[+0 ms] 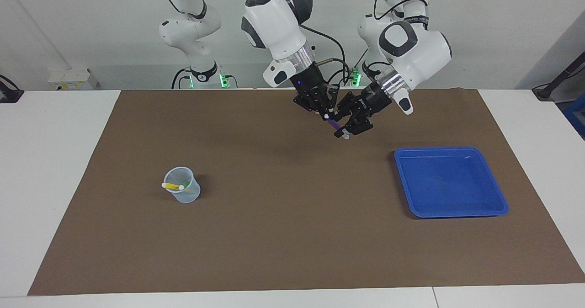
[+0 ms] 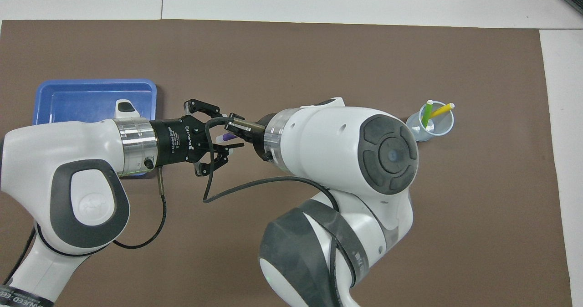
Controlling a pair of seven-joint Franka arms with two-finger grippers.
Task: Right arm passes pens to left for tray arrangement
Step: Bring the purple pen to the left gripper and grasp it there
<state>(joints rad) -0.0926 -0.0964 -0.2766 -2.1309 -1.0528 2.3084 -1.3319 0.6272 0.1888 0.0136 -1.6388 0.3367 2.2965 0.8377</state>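
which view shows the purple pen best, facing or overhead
The facing view: the purple pen slants down over the brown mat from the right gripper, shut on its upper end, with its pale tip by the left gripper. In the overhead view only a short purple stub shows between the two grippers.

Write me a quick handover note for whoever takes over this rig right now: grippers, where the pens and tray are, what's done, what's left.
Right gripper: shut on the purple pen, held up over the brown mat mid-table.
Left gripper: around the purple pen's lower, pale-capped end; whether it grips yet is unclear.
Yellow pen and green pen: standing in the translucent cup, toward the right arm's end.
Blue tray: toward the left arm's end, no pens in it.
Done: purple pen out of the cup and brought to the handover.
Left: finish this handover, lay the purple pen in the tray, then pass the other two.
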